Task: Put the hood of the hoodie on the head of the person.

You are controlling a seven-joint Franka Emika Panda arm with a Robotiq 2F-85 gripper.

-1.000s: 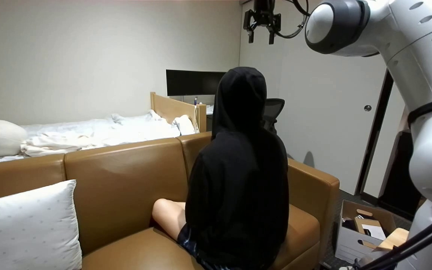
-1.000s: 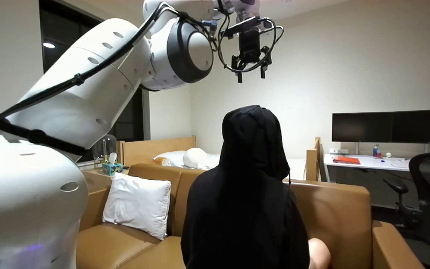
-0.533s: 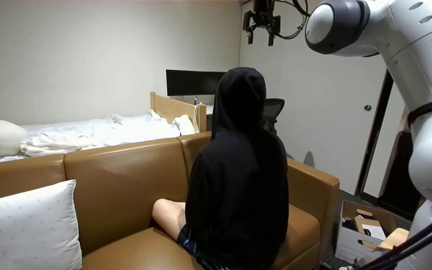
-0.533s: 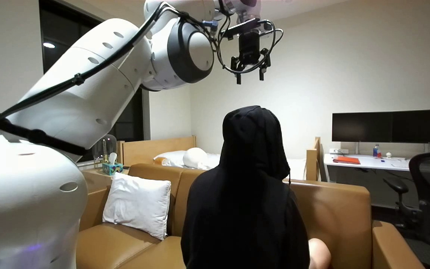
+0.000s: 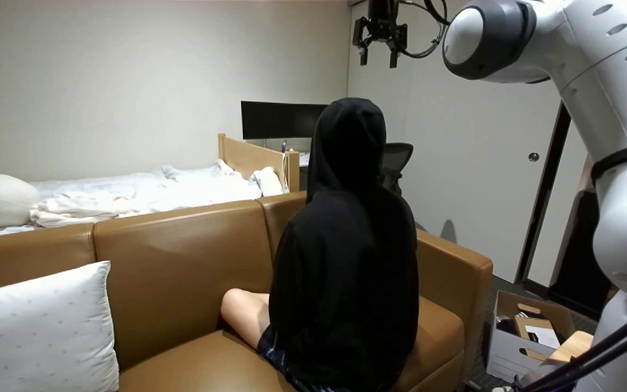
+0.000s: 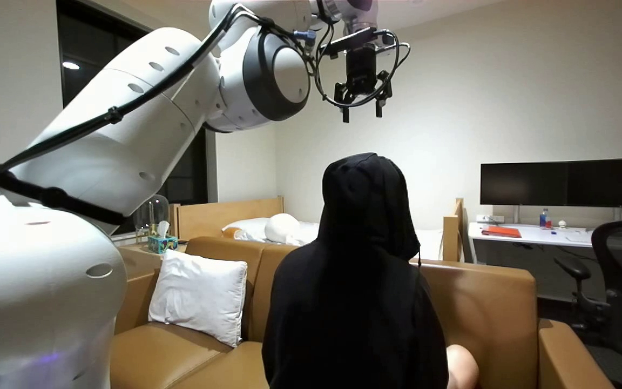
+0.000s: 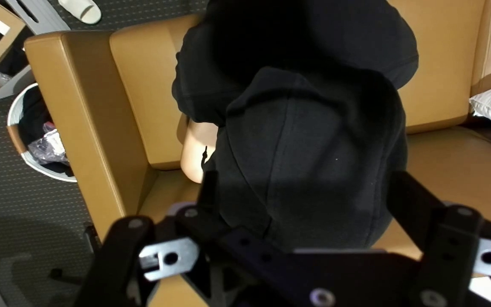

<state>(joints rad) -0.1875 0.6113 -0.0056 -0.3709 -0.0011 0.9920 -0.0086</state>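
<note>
The person (image 5: 241,309) sits on the sofa, back towards both exterior views, one knee bare. Black cloth of the hoodie (image 6: 354,319) covers the torso. The hood (image 6: 364,197) is up and drawn over the head, which it hides completely; a drawstring dangles at its side. Well above the hood, apart from it, hangs my gripper (image 5: 379,60), pointing down with its jaws wide apart and nothing between them. From above, in the wrist view, the hood (image 7: 313,145) fills the space beyond the open fingers (image 7: 411,204). The thin inner edge of the hood is out of sight.
The tan sofa (image 5: 183,261) has a back and an armrest (image 5: 455,253) close to the person. A white pillow (image 6: 200,294) leans on it. Beyond stand a bed, a desk with monitors (image 6: 567,182) and a chair. A box (image 5: 526,332) and basket (image 7: 43,132) lie beside the armrest.
My gripper has sunk very slightly, with its jaws staying wide apart. The person and the hood have not visibly moved.
</note>
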